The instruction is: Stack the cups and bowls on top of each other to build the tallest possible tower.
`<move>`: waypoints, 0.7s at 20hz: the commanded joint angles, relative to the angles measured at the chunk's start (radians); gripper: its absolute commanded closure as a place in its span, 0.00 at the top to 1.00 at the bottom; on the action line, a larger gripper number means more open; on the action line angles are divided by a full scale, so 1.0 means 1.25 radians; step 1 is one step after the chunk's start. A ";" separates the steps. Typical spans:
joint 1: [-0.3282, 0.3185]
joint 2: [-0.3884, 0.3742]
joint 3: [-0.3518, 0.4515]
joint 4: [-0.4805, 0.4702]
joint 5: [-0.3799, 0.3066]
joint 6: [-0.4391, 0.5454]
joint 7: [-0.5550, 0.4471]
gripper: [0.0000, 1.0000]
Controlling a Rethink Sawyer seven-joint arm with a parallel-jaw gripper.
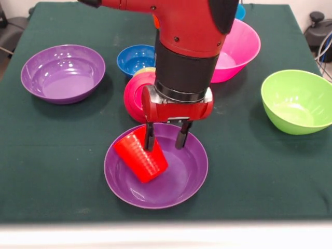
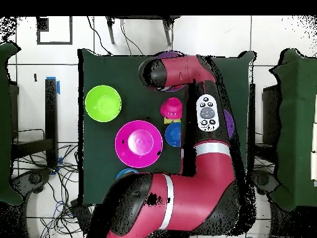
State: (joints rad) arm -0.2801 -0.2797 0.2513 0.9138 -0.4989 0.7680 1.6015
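Red cup (image 1: 141,157) lying tilted inside the near purple bowl (image 1: 179,184), mouth up toward the gripper, base resting on the bowl's floor. Gripper (image 1: 166,138) lowered over that bowl, fingers apart, one finger (image 1: 150,137) in front of the cup's outer side, the other finger (image 1: 182,136) standing free beside it. No readable brand, label or writing on cup, bowls or arm; only a pale oval button panel (image 2: 208,113) on the arm, seen from above. Just behind the gripper, a small crimson bowl (image 1: 136,93) on edge, a yellow rim (image 1: 146,70) peeking over it, partly hidden. Behind that, a dark blue bowl (image 1: 134,58), upright and empty. Big pink bowl (image 1: 238,47) further back, empty, partly covered by the red and black arm (image 1: 189,36), with a sliver of light blue bowl (image 1: 240,10) beyond. Second purple bowl (image 1: 62,72) well apart at one side, empty. Lime green bowl (image 1: 296,101) at the other side, empty. All on a dark green table cloth (image 1: 52,155). No stacked column anywhere.
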 commanded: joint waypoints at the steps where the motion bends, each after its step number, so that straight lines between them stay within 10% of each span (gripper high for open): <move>1: 0.027 -0.014 -0.012 0.096 0.030 0.131 0.019 1.00; 7: 0.024 -0.034 -0.019 0.159 0.027 0.081 -0.002 1.00; 8: 0.026 -0.035 -0.021 0.164 0.022 0.075 -0.003 0.00; 14: 0.029 -0.034 -0.026 0.176 0.011 0.033 0.009 0.00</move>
State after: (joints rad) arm -0.2678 -0.3307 0.2231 1.0222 -0.4564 0.8145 1.6017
